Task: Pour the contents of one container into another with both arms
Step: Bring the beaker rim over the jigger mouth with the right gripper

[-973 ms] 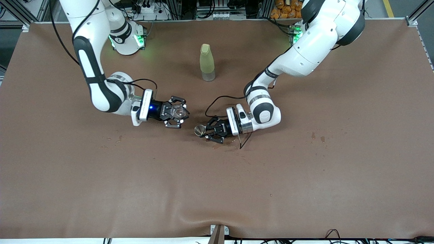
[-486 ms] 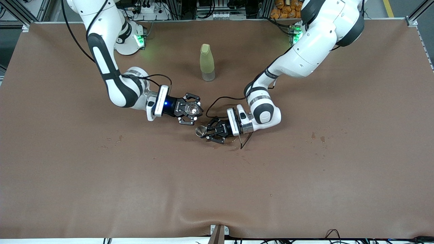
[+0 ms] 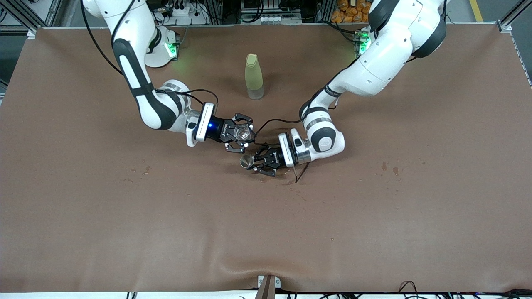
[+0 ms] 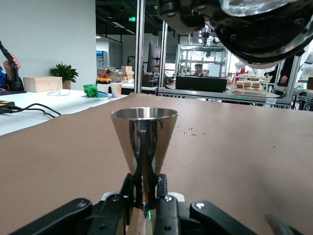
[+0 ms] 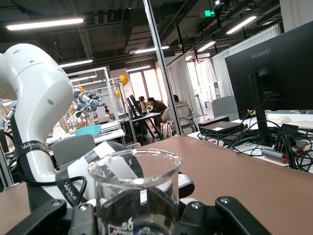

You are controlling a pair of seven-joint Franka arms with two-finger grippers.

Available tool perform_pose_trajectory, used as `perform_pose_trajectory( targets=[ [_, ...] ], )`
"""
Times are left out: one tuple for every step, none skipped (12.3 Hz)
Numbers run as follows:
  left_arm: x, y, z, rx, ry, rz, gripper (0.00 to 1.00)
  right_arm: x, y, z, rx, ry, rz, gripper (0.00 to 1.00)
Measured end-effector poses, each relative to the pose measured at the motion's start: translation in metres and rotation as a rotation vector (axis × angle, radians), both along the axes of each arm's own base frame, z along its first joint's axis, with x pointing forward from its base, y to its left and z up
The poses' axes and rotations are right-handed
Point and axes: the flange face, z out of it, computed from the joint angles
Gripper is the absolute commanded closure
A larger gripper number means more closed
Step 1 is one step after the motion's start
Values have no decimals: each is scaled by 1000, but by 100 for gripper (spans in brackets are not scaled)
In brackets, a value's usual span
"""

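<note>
My right gripper (image 3: 241,133) is shut on the small clear glass container (image 3: 242,133), which stands upright in its fingers; in the right wrist view the container (image 5: 134,188) fills the foreground above the right gripper (image 5: 142,218). My left gripper (image 3: 252,162) is shut on the narrow stem of the grey metal cone cup (image 3: 246,161), held upright low over the table. In the left wrist view this cup (image 4: 144,139) rises from the left gripper (image 4: 145,190), and the glass container (image 4: 247,6) in the right arm's hand hangs just above and beside it.
A tall yellow-green bottle (image 3: 254,77) stands on the brown table cover (image 3: 266,228), farther from the front camera than both grippers. A black cable (image 3: 270,122) loops by the left wrist. Small stains (image 3: 388,168) mark the cover toward the left arm's end.
The right arm has carried the glass container toward the left gripper, ending close beside and above the metal cup. The left arm has barely moved.
</note>
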Motion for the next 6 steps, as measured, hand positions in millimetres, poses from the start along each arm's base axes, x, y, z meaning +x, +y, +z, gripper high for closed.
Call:
perform_pose_trajectory(
  targets=[
    [1, 0, 1, -1, -2, 1, 100, 0, 3, -2, 3, 2, -2, 100],
    [2, 1, 1, -2, -3, 3, 100, 2, 5, -4, 5, 3, -4, 100],
    [3, 1, 1, -2, -3, 4, 100, 5, 7, -5, 5, 0, -4, 100],
    [3, 1, 1, -2, -3, 4, 100, 7, 9, -7, 4, -3, -6, 100],
    [3, 1, 1, -1, -3, 4, 100, 10, 10, -10, 2, -7, -6, 100],
    [3, 1, 1, -1, -3, 4, 100, 12, 11, -13, -2, -13, -8, 100]
  ],
)
